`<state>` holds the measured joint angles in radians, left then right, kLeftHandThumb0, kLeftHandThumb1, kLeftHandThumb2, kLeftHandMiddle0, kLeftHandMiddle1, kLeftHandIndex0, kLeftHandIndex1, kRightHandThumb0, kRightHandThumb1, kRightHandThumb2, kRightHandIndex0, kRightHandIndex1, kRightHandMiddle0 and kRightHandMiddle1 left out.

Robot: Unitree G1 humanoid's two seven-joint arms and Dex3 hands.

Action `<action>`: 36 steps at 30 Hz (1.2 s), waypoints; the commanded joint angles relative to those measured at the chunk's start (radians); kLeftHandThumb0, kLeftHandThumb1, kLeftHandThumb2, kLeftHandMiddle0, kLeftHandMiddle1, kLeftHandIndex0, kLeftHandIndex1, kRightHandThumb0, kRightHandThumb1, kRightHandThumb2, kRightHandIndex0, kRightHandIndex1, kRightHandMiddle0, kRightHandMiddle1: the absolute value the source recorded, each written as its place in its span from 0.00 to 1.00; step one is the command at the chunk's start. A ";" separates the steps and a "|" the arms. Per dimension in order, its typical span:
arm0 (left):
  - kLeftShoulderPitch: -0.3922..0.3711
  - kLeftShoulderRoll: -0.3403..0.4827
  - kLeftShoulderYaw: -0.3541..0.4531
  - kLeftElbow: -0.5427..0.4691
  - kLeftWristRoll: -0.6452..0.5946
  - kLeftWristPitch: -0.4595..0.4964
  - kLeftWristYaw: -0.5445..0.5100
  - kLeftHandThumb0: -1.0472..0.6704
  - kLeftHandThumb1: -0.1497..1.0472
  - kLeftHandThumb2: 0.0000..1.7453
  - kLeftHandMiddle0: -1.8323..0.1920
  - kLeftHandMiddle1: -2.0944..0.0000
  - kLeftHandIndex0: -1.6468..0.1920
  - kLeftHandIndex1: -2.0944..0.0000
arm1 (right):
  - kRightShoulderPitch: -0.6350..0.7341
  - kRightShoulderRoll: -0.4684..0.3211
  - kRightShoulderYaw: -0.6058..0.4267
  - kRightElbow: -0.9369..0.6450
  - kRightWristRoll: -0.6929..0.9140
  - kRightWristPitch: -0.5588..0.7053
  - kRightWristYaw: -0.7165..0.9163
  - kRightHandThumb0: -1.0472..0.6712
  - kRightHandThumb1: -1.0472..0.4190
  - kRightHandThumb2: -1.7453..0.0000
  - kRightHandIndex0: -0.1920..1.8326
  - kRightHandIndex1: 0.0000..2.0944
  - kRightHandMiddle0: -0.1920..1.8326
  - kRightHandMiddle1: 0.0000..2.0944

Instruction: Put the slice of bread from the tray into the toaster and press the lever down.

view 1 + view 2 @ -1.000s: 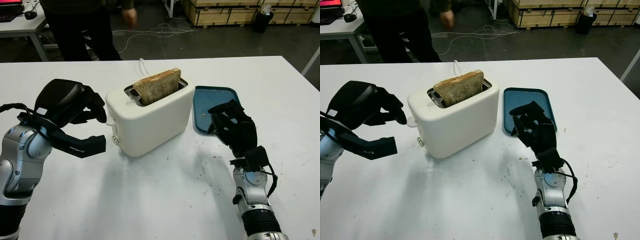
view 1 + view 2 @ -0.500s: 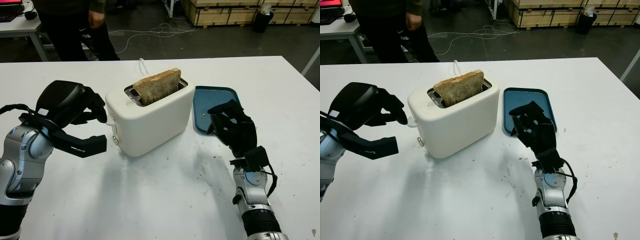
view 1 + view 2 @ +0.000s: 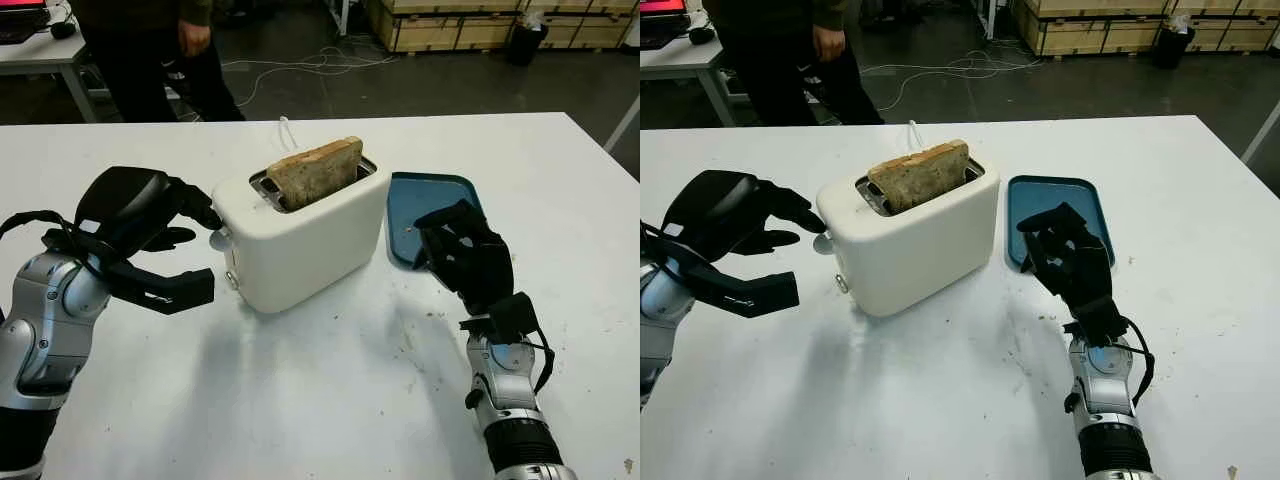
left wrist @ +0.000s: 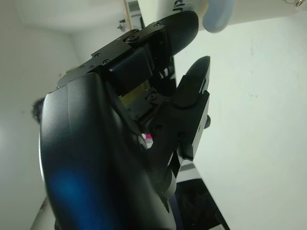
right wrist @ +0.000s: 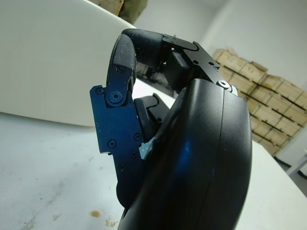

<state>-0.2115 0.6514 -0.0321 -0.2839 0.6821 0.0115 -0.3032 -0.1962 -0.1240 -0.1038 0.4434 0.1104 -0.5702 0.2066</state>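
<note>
1. The left hand (image 3: 150,215) holds nothing, its fingertips at the toaster's (image 3: 300,240) lever (image 3: 821,243)
2. The right hand (image 3: 465,255) hangs curled and empty, over the tray's (image 3: 425,190) near edge
3. The bread (image 3: 315,172) stands in the slot, light and crumbly; the stiff lever needs a firm push from above

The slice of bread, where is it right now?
The slice of bread stands upright in the slot of the white toaster at the table's middle, between the left hand and the blue tray.
</note>
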 commanded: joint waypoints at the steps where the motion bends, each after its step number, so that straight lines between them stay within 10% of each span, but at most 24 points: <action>1: -0.011 -0.008 -0.017 0.008 0.010 0.001 0.003 0.57 0.81 0.00 0.33 0.29 0.32 0.98 | -0.001 0.009 -0.007 -0.010 0.026 0.008 0.005 0.34 0.09 0.79 0.51 0.83 0.38 0.83; 36: 0.002 -0.017 -0.004 -0.037 -0.018 -0.040 0.010 0.58 0.79 0.00 0.31 0.31 0.27 0.99 | -0.003 0.010 -0.008 0.001 0.011 0.005 -0.005 0.34 0.09 0.79 0.51 0.83 0.38 0.83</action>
<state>-0.2104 0.6451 -0.0275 -0.2981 0.6782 -0.0061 -0.3020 -0.1962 -0.1206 -0.1070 0.4435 0.1158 -0.5702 0.2074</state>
